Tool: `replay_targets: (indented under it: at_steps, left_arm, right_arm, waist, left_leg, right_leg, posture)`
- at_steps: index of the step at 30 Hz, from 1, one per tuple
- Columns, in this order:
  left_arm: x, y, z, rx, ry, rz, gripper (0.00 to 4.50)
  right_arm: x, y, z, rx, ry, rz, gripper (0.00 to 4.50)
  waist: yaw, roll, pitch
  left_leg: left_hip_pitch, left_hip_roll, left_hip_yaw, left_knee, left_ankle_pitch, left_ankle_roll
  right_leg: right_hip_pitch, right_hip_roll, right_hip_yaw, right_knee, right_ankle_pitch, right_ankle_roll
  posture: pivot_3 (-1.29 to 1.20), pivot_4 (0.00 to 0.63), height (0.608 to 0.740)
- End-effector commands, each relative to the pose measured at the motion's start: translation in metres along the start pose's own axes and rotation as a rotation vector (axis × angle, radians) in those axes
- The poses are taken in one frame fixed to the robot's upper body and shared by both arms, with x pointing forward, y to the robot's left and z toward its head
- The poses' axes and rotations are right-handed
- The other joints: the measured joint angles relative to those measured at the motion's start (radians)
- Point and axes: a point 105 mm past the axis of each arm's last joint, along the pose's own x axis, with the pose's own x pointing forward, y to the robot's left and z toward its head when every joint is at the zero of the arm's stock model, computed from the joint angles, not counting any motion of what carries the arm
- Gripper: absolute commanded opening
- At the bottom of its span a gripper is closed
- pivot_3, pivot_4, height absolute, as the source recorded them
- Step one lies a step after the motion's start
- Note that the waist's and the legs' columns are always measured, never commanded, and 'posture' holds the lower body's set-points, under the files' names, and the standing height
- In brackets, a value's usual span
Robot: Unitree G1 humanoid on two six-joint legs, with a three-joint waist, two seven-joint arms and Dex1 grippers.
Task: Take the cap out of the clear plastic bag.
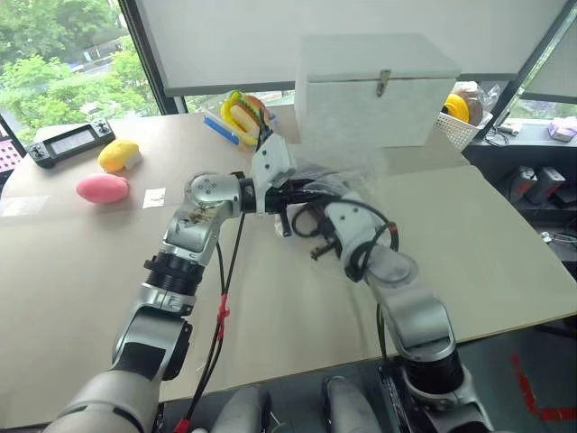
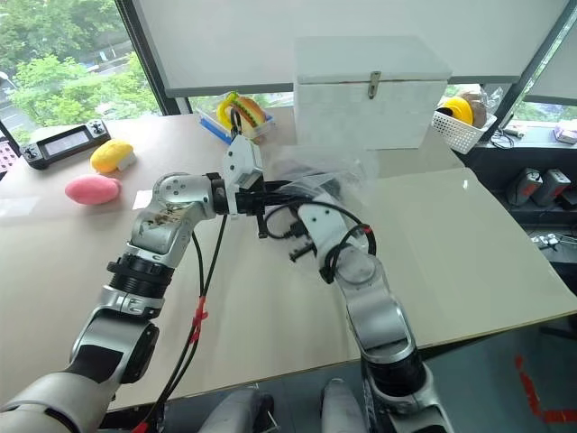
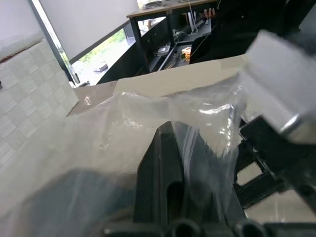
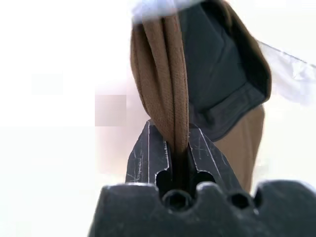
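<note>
**Cap pinched in the right gripper, bag held by the left**

The right gripper (image 4: 174, 140) is closed tight on a fold of the brown cap (image 4: 163, 74), whose dark lining faces the wrist camera. The left gripper (image 3: 168, 148) is clamped shut on the clear plastic bag (image 3: 148, 108), its film draped around the black fingers. Both grippers meet above the beige table (image 1: 505, 244), just in front of the white lidded box (image 1: 374, 90). A pink egg-shaped toy (image 1: 102, 188) lies well apart, on the robot's left.
</note>
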Motion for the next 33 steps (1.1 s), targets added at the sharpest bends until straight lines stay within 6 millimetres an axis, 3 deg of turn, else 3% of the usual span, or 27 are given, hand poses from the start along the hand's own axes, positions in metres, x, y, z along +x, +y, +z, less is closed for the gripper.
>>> replay_targets:
  at_steps: [1, 3, 9, 15, 20, 23, 33]
  left_arm:
    - [0.000, 0.005, 0.008, 0.034, -0.016, 0.003, 0.00]
    - [0.001, 0.007, 0.009, 0.034, -0.017, 0.006, 0.00]
    - [0.001, 0.009, 0.009, 0.033, -0.017, 0.005, 0.00]
    - [-0.001, 0.011, 0.008, 0.029, -0.008, 0.003, 0.00]
    - [-0.002, 0.012, 0.008, 0.027, -0.005, 0.005, 0.00]
    - [-0.003, 0.011, 0.007, 0.022, 0.002, 0.003, 0.00]
    - [-0.009, 0.011, 0.005, 0.014, 0.016, 0.002, 0.00]
  right_arm:
    - [0.002, 0.007, 0.002, -0.344, 0.037, 0.019, 0.05]
    - [0.010, 0.001, -0.028, -0.682, 0.167, 0.009, 0.05]
    - [0.017, -0.012, -0.083, -1.122, 0.317, 0.009, 0.05]
    - [0.015, -0.032, -0.095, -1.384, 0.318, -0.121, 0.05]
    - [0.015, -0.033, -0.083, -1.421, 0.262, -0.214, 0.05]
    - [-0.005, -0.035, -0.070, -1.372, 0.210, -0.263, 0.05]
    - [-0.070, -0.002, -0.069, -1.208, 0.106, -0.132, 0.05]
  waist:
    - [0.002, 0.000, 0.000]
    - [0.005, 0.000, 0.000]
    - [-0.001, 0.000, 0.000]
    - [0.003, 0.000, 0.000]
    - [0.004, 0.000, 0.000]
    - [0.007, 0.000, 0.000]
    - [0.007, 0.000, 0.000]
  left_leg:
    - [0.000, 0.000, 0.000, 0.000, 0.000, 0.000]
    - [0.000, -0.001, 0.000, 0.000, 0.000, 0.000]
    - [-0.002, -0.001, 0.002, 0.000, 0.001, -0.001]
    - [-0.001, -0.001, 0.003, 0.000, 0.003, -0.005]
    - [0.002, -0.001, 0.003, 0.001, 0.000, -0.001]
    - [0.002, -0.001, 0.003, 0.001, 0.000, -0.001]
    - [-0.003, -0.001, 0.003, 0.001, 0.003, -0.005]
  right_leg:
    - [0.000, 0.000, 0.000, 0.000, 0.000, 0.000]
    - [0.001, -0.001, -0.001, 0.000, 0.000, 0.000]
    - [-0.001, -0.001, -0.002, -0.002, 0.000, 0.000]
    - [0.000, -0.001, -0.001, -0.002, 0.000, 0.000]
    - [0.003, -0.001, -0.001, -0.002, 0.000, 0.001]
    - [0.003, -0.001, -0.001, -0.002, 0.001, 0.001]
    - [0.000, -0.001, -0.001, -0.005, 0.001, 0.002]
  posture:
    - [0.00, 0.150, 0.740]
    - [0.00, 0.150, 0.740]
    - [0.00, 0.150, 0.740]
    - [0.00, 0.150, 0.740]
    - [0.00, 0.150, 0.740]
    - [0.00, 0.150, 0.740]
    - [0.00, 0.150, 0.740]
